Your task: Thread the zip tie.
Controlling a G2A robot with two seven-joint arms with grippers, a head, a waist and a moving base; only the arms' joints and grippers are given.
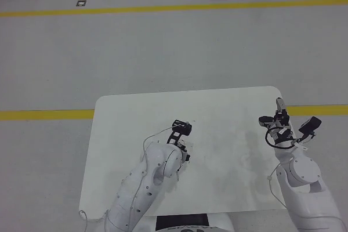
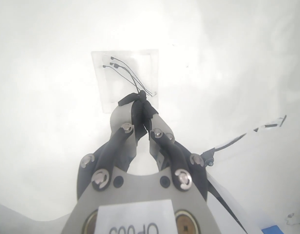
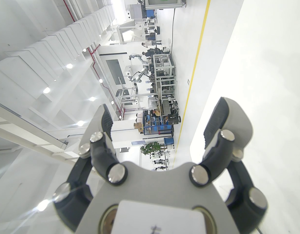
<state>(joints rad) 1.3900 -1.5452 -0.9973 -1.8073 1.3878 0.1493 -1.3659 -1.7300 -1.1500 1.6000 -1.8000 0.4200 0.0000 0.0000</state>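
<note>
Left tool (image 2: 141,100) pinches zip ties (image 2: 130,76) by tails; heads point away.

The table (image 2: 213,37) is being washed out by hard glare in the left wrist view, the left gripper (image 2: 141,104) being left dark against it. Light is being thrown down from ceiling lamps (image 3: 69,66), and straight lines are being bent toward the edges in the right wrist view.

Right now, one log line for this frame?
left gripper: jaws shut on ties in tray | right gripper: jaws open, at table edge
</note>
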